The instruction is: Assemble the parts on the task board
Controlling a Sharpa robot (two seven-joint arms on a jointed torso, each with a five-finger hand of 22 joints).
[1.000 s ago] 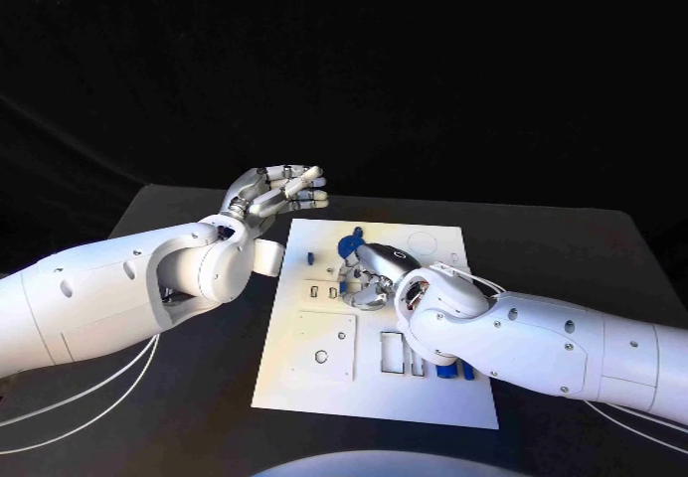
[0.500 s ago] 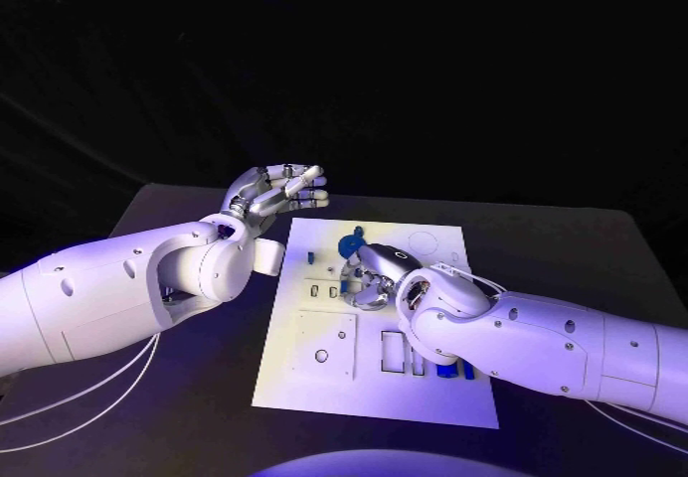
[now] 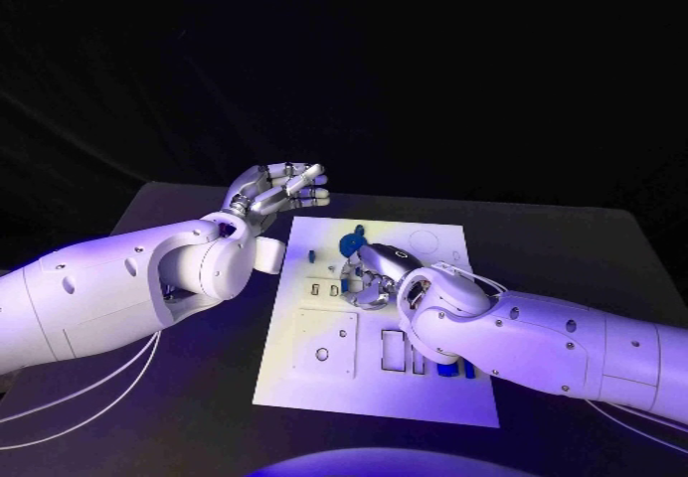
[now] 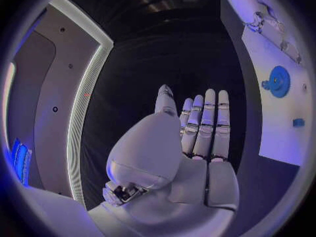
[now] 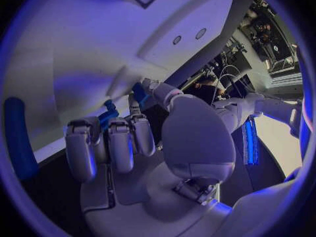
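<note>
The right hand covers the middle of the task board, hiding whatever its curled fingers meet there. A blue part beside the board's slots is half covered by the right forearm (its shape cannot be told). The board's small markings are too small to read.

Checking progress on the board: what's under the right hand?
The right hand covers the task board mid-section, touching a small blue part; whatever else lies beneath is hidden.
</note>
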